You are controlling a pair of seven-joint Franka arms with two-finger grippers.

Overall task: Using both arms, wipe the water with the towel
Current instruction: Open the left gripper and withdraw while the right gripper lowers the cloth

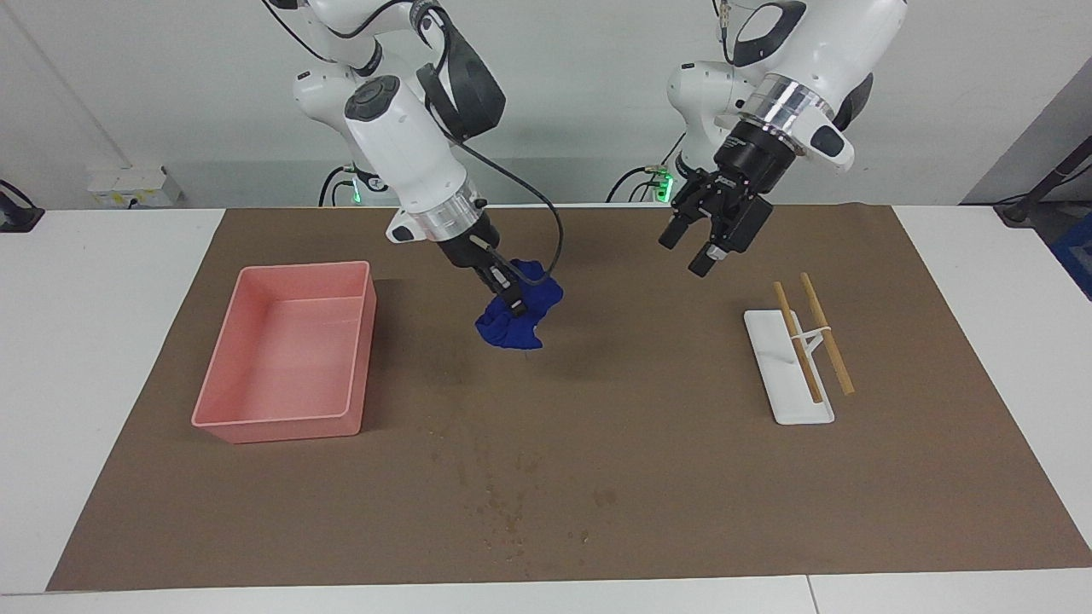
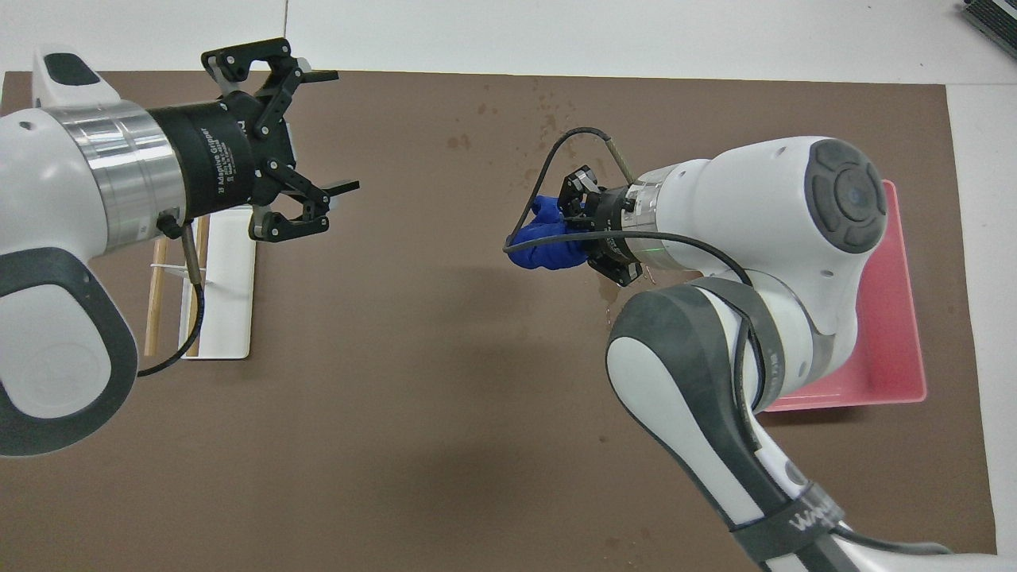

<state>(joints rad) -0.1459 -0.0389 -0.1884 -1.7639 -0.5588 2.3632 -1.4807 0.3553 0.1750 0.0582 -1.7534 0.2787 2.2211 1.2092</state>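
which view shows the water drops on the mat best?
Facing view: the water spots lie unobstructed on the brown mat, farther from the robots than the towel held by the right gripper. Overhead view shows only a few faint spots.

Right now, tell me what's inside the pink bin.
Nothing shows inside the bin: the facing view sees its bare pink floor and walls. In the overhead view the right arm covers much of it.

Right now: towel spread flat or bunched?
Bunched: the towel is a crumpled wad gripped by the right gripper.
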